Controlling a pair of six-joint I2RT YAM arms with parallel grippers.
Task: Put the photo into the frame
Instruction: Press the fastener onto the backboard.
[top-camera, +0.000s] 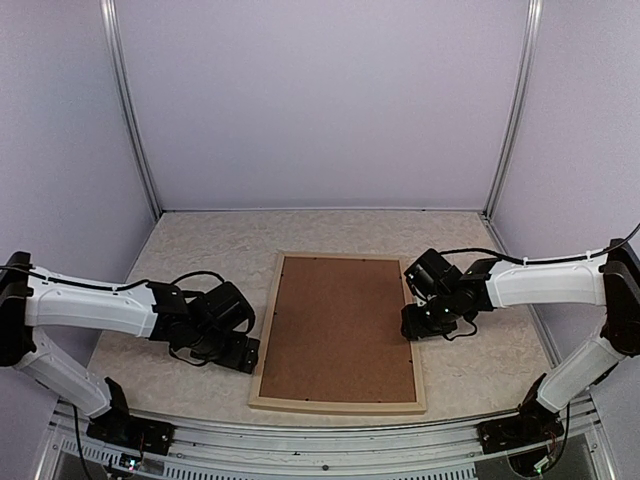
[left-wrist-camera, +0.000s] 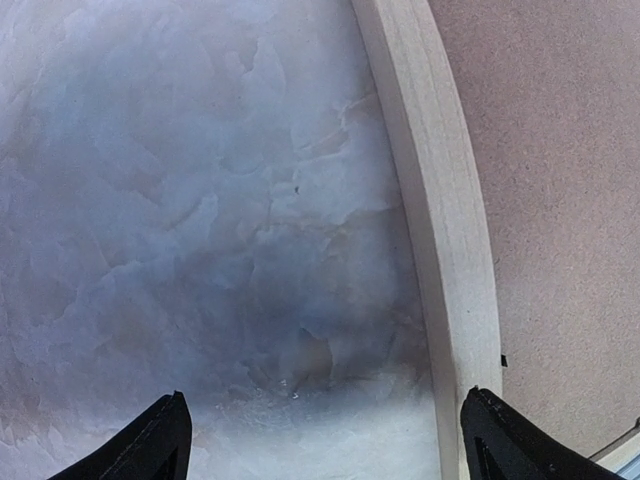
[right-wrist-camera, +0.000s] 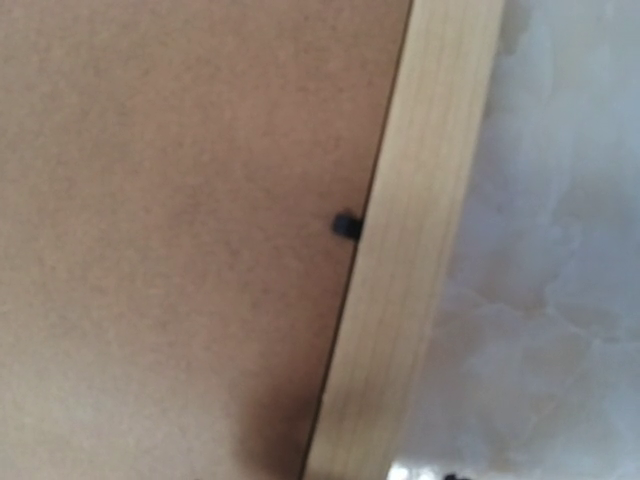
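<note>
Left hand (left-wrist-camera: 325, 445) beside frame (left-wrist-camera: 440, 200), brown board (left-wrist-camera: 560, 180) inside

My gripper (left-wrist-camera: 330, 450) hangs with its 2 dark fingertips (left-wrist-camera: 155, 445) spread wide above the marbled tabletop (left-wrist-camera: 180, 220). The frame (left-wrist-camera: 440, 220) runs its pale wood rail down the right, the brown backing board (left-wrist-camera: 570, 200) lying inside it, with 1 small black tab (left-wrist-camera: 503, 359) at their seam.

pale wood frame (top-camera: 268, 330), brown backing board (top-camera: 338, 328), marbled table (top-camera: 200, 250)
</note>
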